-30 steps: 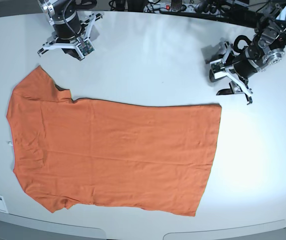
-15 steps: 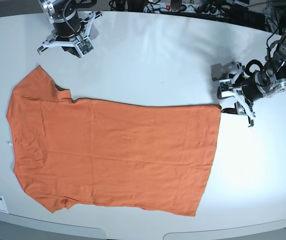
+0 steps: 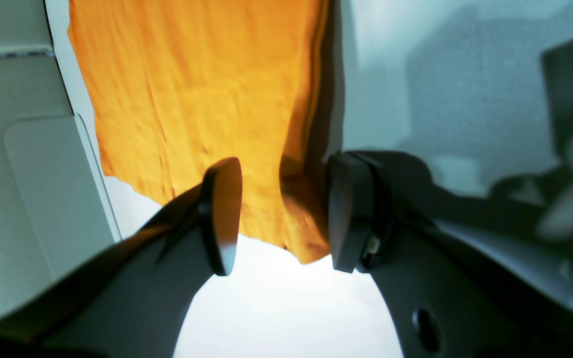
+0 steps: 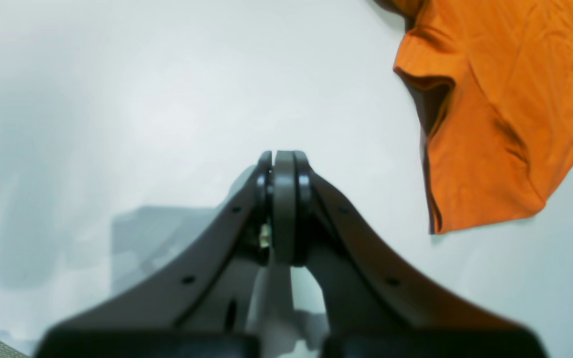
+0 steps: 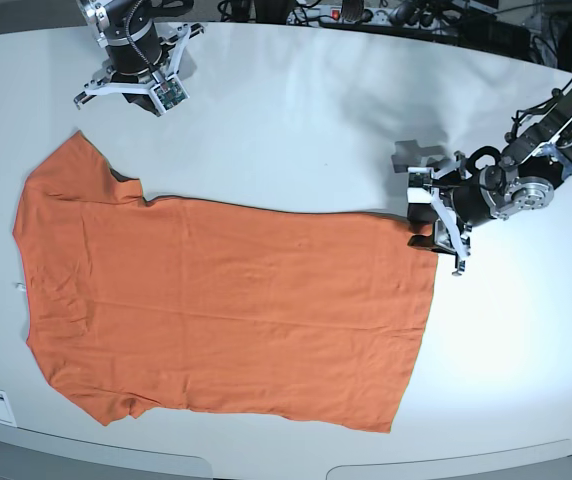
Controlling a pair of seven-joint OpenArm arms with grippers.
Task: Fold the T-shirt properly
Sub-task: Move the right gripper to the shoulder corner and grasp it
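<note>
Base view: an orange T-shirt (image 5: 226,305) lies spread flat on a white bench (image 5: 306,110), covering much of its left and middle area. The sleeves and neckline point toward the left edge and the hem toward the right. The left gripper (image 5: 436,225) sits low at the shirt's upper hem corner, right of the bench's centre, its arm reaching in from the right edge. The right gripper (image 5: 131,90) rests near the far left corner of the bench, apart from the shirt's nearest sleeve.

Left wrist view: the left gripper (image 3: 279,214) is parted, its two dark fingers (image 3: 222,214) set either side of the T-shirt (image 3: 192,99) corner. The cloth's edge lies in the gap between them, and the pads are not pressed together on it. White bench (image 3: 276,308) shows below the corner.

Right wrist view: the right gripper (image 4: 284,169) has its fingers pressed flat together with nothing between them, over bare bench (image 4: 117,99). A sleeve of the T-shirt (image 4: 505,114) lies at the upper right, well apart from the fingertips, one edge curled up and shadowed.
</note>
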